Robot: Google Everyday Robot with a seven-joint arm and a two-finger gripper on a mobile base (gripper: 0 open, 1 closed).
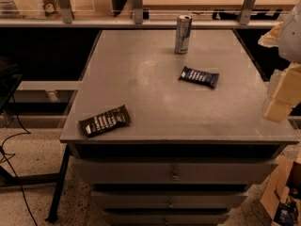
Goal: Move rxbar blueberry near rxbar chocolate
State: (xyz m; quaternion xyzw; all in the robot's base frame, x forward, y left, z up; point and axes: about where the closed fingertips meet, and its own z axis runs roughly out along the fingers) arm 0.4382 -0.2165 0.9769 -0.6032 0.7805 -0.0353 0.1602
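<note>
Jaw state cannot be told for the pale cream two-finger gripper point(281, 98), which is seen at the far right edge of the single camera view, over the right rim of the table and well apart from both bars.

A grey, flat-topped metal cabinet table point(141, 79) is shown from above and in front. Stacked drawers point(175, 175) with small central handles are fitted beneath its top.

The rxbar blueberry point(199, 76), a small flat bar in a dark navy-blue wrapper, is laid flat right of the table's centre. Rows of white lettering are printed on it, but no word can be read.

The rxbar chocolate point(104, 120), a flat bar in a brown-black wrapper, is laid at a slight angle near the front left corner, well apart from the blue bar. White block lettering is carried on it, also unreadable.

A tall silver drinks can point(183, 34) with a blue panel is stood upright near the back edge, behind the blue bar; its label cannot be made out.

A black cable point(14, 173) is trailed over the speckled floor at the left, and an open brown cardboard box point(282, 197) is seen at the lower right.
</note>
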